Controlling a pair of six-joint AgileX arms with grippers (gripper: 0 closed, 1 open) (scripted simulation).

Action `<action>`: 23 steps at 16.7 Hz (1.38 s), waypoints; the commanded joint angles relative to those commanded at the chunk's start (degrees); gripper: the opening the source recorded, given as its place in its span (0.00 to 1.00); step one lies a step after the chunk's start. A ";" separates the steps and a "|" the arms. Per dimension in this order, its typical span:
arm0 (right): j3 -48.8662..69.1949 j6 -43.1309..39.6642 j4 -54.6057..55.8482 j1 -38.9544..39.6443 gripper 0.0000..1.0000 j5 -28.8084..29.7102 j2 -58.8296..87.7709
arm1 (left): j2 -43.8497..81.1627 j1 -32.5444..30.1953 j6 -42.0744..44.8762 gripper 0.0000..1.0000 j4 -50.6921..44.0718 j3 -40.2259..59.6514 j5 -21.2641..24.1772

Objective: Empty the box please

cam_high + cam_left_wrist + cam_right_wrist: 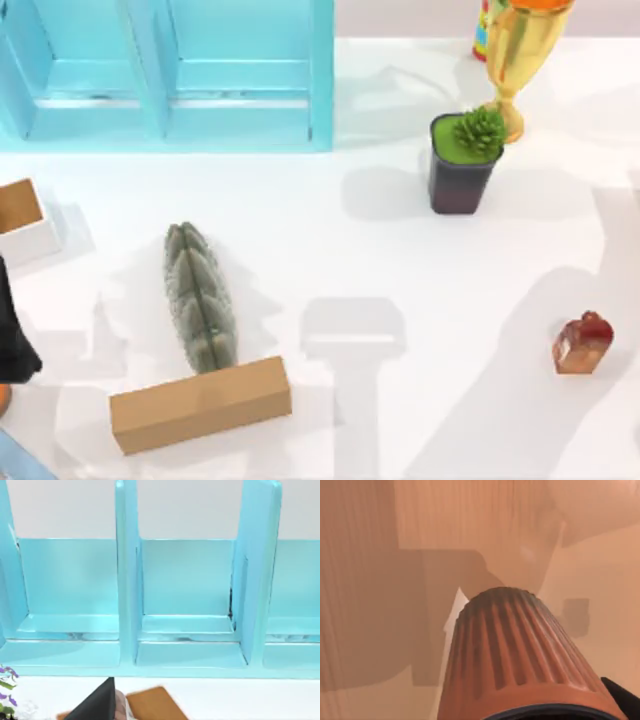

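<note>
Where things crowded the table: blue shelf [170, 75] far left; potted succulent [462, 160] and gold trophy [520, 50] far right; cactus [200, 298] lying against a cardboard block [200, 403], near left; red-brown trinket [583, 343], right.
Box: white box [20, 215] stood at the left edge, brown inside.
Left gripper [100, 705]: just beside the box, facing the shelf; grip could not be told.
Right gripper [620, 700]: orange ribbed cylinder [520, 650] close before it; grip could not be told.
Count: one of each.

Lighting: bright, even, rendered. Top view: white table [400, 420] near overexposed; soft grey shadows lie across it, a T-shaped one at centre bottom, broad bands at right. Potted plant [462, 165] throws a faint shadow to its left; cactus [200, 298] a diffuse one around it. Trophy [520, 45] shows glossy highlights. Left wrist view: blue shelf [187, 595] evenly lit, mild sheen. Right wrist view: warm orange, soft-edged shadows.
</note>
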 joint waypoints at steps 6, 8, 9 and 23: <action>16.25 -0.17 -17.35 -0.09 0.00 0.03 -1.04 | 0.00 0.00 0.00 1.00 0.00 0.00 0.00; 19.97 -0.16 -21.16 -0.07 0.00 0.08 -1.48 | 0.00 0.00 0.00 1.00 0.00 0.00 0.00; 20.97 -0.15 -22.16 -0.08 0.00 0.09 -1.58 | 0.00 0.00 0.00 1.00 0.00 0.00 0.00; 4.35 22.07 -14.36 22.31 0.00 0.87 -8.18 | 0.00 0.00 0.00 1.00 0.00 0.00 0.00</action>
